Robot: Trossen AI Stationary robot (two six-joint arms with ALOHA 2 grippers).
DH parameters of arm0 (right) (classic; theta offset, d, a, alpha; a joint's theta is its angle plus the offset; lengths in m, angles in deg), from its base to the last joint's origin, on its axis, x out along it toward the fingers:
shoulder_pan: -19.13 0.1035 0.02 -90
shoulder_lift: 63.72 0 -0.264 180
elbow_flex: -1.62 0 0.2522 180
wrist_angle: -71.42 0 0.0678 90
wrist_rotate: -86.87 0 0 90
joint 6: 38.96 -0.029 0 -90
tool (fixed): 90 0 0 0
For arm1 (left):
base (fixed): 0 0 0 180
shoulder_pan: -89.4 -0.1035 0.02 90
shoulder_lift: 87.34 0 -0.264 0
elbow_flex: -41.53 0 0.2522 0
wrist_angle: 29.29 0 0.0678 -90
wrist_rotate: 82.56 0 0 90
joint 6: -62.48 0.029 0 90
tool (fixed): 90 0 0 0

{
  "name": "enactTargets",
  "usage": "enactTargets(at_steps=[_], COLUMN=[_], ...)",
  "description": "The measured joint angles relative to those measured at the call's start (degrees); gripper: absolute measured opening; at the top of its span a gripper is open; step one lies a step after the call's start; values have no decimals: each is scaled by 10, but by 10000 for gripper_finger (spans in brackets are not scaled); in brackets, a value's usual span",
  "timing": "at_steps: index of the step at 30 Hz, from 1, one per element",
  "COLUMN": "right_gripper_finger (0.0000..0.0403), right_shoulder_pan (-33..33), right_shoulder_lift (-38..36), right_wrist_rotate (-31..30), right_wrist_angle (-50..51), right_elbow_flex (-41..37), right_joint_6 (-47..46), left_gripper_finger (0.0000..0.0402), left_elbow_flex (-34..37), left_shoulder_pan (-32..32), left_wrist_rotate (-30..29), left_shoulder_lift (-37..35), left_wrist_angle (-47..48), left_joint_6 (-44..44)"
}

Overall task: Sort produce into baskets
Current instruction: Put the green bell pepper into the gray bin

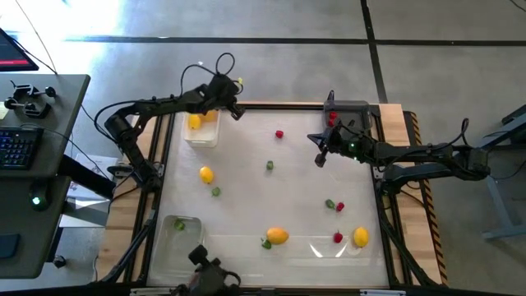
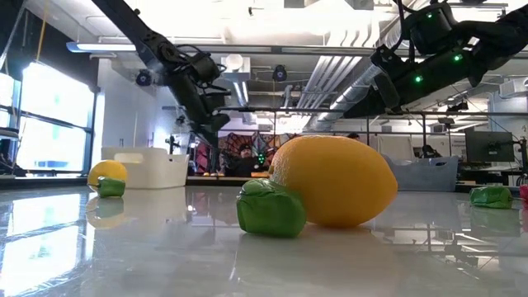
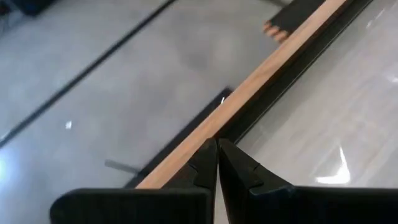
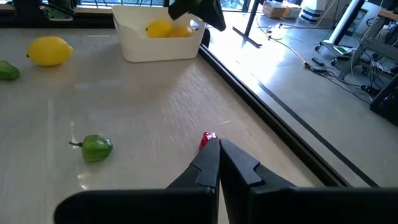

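Produce lies scattered over the table (image 1: 246, 140): a lemon (image 1: 206, 174), an orange-yellow fruit (image 1: 278, 236) with a green piece beside it, another lemon (image 1: 361, 237), red berries (image 1: 279, 134) and small green peppers (image 1: 269, 165). The white basket (image 1: 201, 130) at the far left already holds yellow and orange fruit; the dark grey basket (image 1: 349, 111) sits far right, the clear basket (image 1: 178, 234) near left. The left pincer (image 1: 236, 109) hangs just beside the white basket, fingers shut on nothing, apparently after a drop. The right pincer (image 1: 320, 159) is likewise shut and empty, near the grey basket. Next, a pincer would need to open and descend over a loose piece.
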Motion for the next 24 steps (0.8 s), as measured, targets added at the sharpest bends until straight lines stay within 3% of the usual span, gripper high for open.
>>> enactTargets(at_steps=[5,15,24], right_gripper_finger=[1,1,1], right_shoulder_pan=[0,0,9], right_shoulder_lift=[0,0,0], right_wrist_rotate=[0,0,-1], right_wrist_angle=[0,-4,-5], right_elbow_flex=[0,0,0], right_joint_6=[-3,-12,-28], left_gripper_finger=[3,3,3], left_elbow_flex=[49,192,299], left_shoulder_pan=[40,114,169], left_wrist_rotate=[-10,-17,-16], left_shoulder_lift=[-1,-1,-46], left_wrist_angle=[-103,-404,-522], left_joint_6=[19,79,103])
